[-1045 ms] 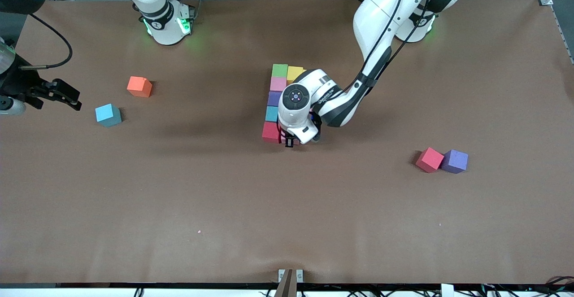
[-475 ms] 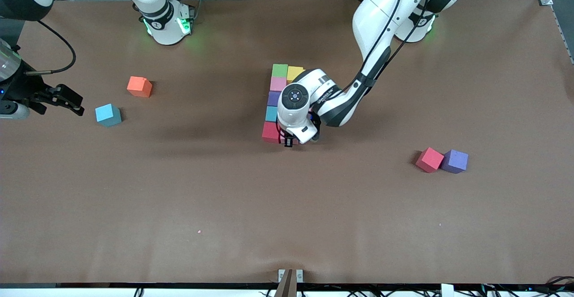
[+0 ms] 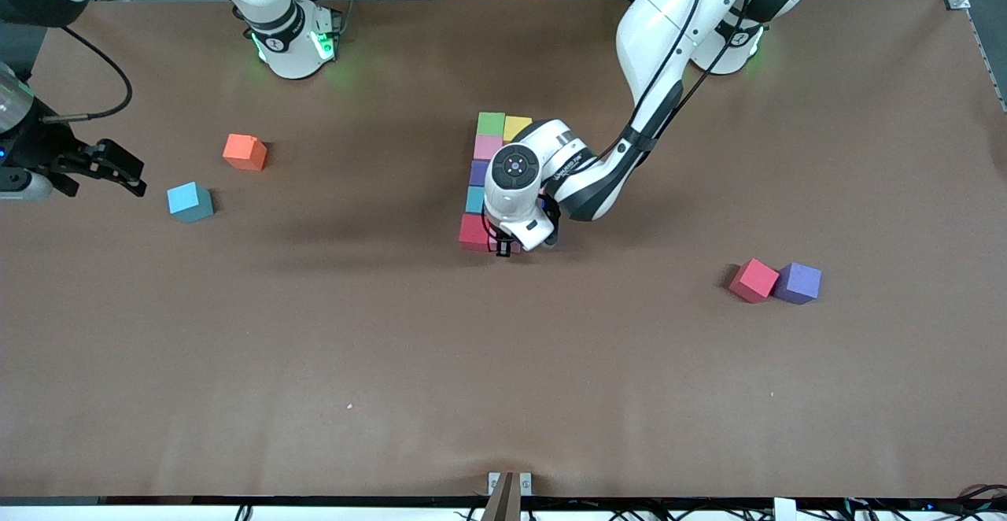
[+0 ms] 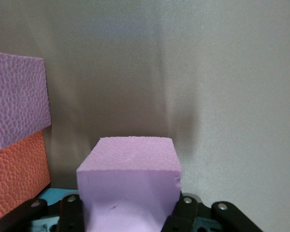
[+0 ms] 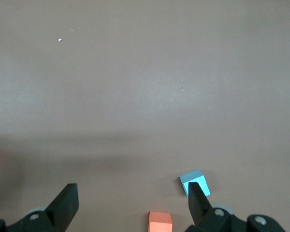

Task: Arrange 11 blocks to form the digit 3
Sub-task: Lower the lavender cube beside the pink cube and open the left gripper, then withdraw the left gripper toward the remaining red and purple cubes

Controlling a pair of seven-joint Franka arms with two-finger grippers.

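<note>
A column of blocks stands mid-table: green [image 3: 491, 123], pink [image 3: 488, 145], purple [image 3: 480, 172], cyan [image 3: 475, 199] and red [image 3: 473, 232]. A yellow block [image 3: 517, 127] touches the green one. My left gripper [image 3: 506, 250] is low beside the red block, on the side toward the left arm's end. It is shut on a pink block [image 4: 128, 169], which the hand hides in the front view. The left wrist view shows a purple and an orange block [image 4: 17, 174] close beside the held one. My right gripper [image 3: 98, 167] is open and empty over the right arm's end of the table.
An orange block [image 3: 245, 152] and a cyan block [image 3: 189, 201] lie loose near the right gripper. Both show in the right wrist view, cyan [image 5: 195, 181] and orange [image 5: 160, 223]. A red block [image 3: 754, 279] and a purple block [image 3: 798, 282] touch toward the left arm's end.
My left gripper, holding the pink block, has shifted slightly toward the red block of the column. My right gripper has barely moved.
</note>
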